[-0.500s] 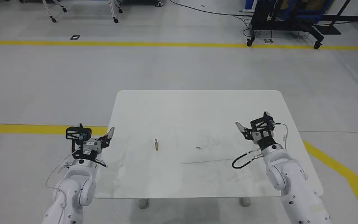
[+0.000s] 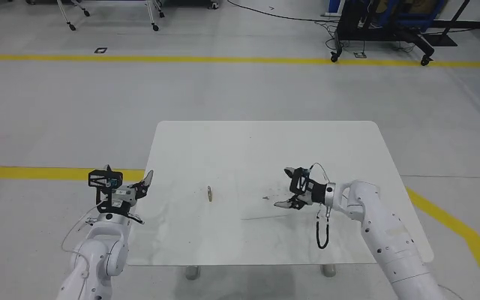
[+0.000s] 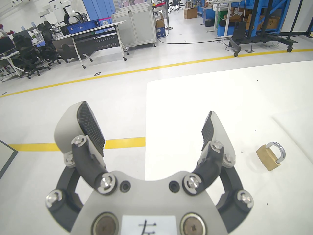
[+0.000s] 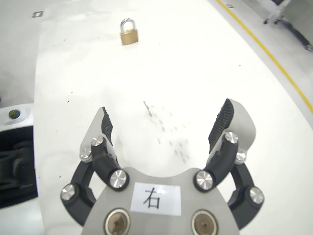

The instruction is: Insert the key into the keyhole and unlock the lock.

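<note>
The right gripper [image 2: 286, 188] [image 4: 166, 106] is held low over the right half of the table [image 2: 262, 142], towards its near side. Its two ribbed fingers [image 4: 221, 121] are spread wide apart and nothing is held between them. A small key [image 2: 266, 198] is seen in the top view just beside the fingertips, on the side facing the lock, lying on the table and not touched by either finger. A patch of dark scuff marks [image 4: 171, 138] is spread over the white surface in front of this gripper, and the key cannot be told apart from them with any certainty in the right wrist view. A black cable [image 2: 322, 231] hangs in a loop under the right forearm. The left gripper [image 2: 127, 184] [image 3: 146, 108] is held at the table's left edge, likewise wide open and empty, with one finger over the floor and the other over the table's rim. The lock [image 2: 210, 193] [image 3: 270, 157] [image 4: 129, 35], a brass padlock with a silver shackle pushed home, stands upright on the table between the two grippers. It is clear of both and well apart from the key. A yellow line [image 2: 225, 58] is painted across the floor beyond the table.
</note>
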Controlling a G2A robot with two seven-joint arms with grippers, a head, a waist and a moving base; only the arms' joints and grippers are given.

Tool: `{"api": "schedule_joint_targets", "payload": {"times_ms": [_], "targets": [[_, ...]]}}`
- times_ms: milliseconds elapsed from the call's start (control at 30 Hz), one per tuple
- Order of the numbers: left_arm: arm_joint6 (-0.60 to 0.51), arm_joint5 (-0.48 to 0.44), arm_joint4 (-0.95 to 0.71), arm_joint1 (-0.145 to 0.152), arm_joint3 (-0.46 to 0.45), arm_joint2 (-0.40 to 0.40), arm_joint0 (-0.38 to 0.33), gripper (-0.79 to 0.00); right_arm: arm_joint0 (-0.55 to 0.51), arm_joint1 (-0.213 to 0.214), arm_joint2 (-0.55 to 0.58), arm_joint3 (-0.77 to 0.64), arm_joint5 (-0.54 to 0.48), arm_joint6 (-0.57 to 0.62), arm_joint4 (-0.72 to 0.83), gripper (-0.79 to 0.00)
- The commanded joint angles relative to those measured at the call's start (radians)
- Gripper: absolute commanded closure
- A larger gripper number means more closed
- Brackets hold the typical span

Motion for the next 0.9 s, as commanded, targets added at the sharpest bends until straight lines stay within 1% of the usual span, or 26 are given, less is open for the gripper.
{"api": "schedule_joint_targets", "payload": {"times_ms": [0,67,100,133,167,200,267,367,400,500,567,600,700,733,867], "targets": [[0.0,0.0,0.0,0.0,0.0,0.0,0.0,-0.785,0.06,0.006,-0.095,0.046,0.003,0.008,0.011,-0.388],[0.0,0.0,0.0,0.0,0.0,0.0,0.0,-0.785,0.119,0.015,-0.185,0.093,0.003,0.006,0.03,-0.357],[0.0,0.0,0.0,0.0,0.0,0.0,0.0,-0.785,0.151,0.02,-0.231,0.118,0.003,0.003,0.042,-0.286],[0.0,0.0,0.0,0.0,0.0,0.0,0.0,-0.785,0.183,0.025,-0.275,0.144,0.003,0.001,0.05,-0.234],[0.0,0.0,0.0,0.0,0.0,0.0,0.0,-0.785,0.215,0.029,-0.317,0.168,0.003,0.0,0.054,-0.246],[0.0,0.0,0.0,0.0,0.0,0.0,0.0,-0.785,0.245,0.032,-0.36,0.187,0.003,0.004,0.047,-0.28],[0.0,0.0,0.0,0.0,0.0,0.0,0.0,-0.785,0.297,0.037,-0.439,0.214,0.003,-0.015,0.032,-0.305],[0.0,0.0,0.0,0.0,0.0,0.0,0.0,-0.785,0.361,0.041,-0.519,0.268,0.003,-0.051,0.014,-0.36],[0.0,0.0,0.0,0.0,0.0,0.0,0.0,-0.785,0.377,0.042,-0.539,0.281,0.003,-0.065,0.009,-0.379],[0.0,0.0,0.0,0.0,0.0,0.0,0.0,-0.785,0.414,0.044,-0.583,0.314,0.003,-0.104,-0.007,-0.388],[0.0,0.0,0.0,0.0,0.0,0.0,0.0,-0.785,0.43,0.045,-0.598,0.332,0.003,-0.123,-0.017,-0.376],[0.0,0.0,0.0,0.0,0.0,0.0,0.0,-0.785,0.436,0.044,-0.604,0.338,0.003,-0.133,-0.02,-0.363],[0.0,0.0,0.0,0.0,0.0,0.0,0.0,-0.785,0.451,0.042,-0.613,0.36,0.003,-0.154,-0.026,-0.274],[0.0,0.0,0.0,0.0,0.0,0.0,0.0,-0.785,0.454,0.04,-0.617,0.364,0.003,-0.157,-0.029,-0.265],[0.0,0.0,0.0,0.0,0.0,0.0,0.0,-0.785,0.465,0.028,-0.634,0.377,0.006,-0.16,-0.04,-0.179]]}}
